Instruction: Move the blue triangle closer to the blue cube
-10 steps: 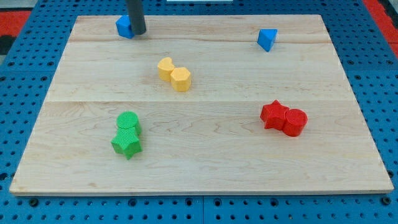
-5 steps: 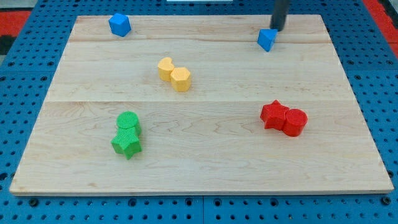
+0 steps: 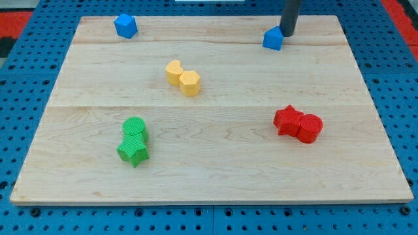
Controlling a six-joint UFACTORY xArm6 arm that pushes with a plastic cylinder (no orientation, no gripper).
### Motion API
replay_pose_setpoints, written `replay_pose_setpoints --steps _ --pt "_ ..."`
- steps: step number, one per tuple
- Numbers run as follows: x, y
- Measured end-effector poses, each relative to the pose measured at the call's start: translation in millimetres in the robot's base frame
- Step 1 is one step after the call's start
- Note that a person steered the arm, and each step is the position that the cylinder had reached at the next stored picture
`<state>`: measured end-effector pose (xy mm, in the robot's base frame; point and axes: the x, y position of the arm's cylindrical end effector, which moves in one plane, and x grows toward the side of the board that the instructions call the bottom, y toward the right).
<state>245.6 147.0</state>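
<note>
At two o'clock on the bench [image 3: 209,176], our tip [image 3: 288,34] touched the blue triangle [image 3: 273,39]; the blue cube [image 3: 125,26] sat well apart at ten o'clock; we carried no gripper.

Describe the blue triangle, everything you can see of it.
The blue triangle is a small solid wedge, plain matte blue, with its paler face turned to the view's left. It sits flat near the top edge of the wooden board, toward the view's right, far from the blue cube. My tip is right against its upper right side. No other block touches it.
</note>
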Motion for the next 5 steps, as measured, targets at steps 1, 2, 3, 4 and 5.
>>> replay_pose_setpoints --steps 1,2,3,4,5 --pt "15.0 38.0" --pt "32.4 30.5" --pt "13.8 -6.8" --pt "-3.4 -47.8" --pt "-2.9 -86.4"
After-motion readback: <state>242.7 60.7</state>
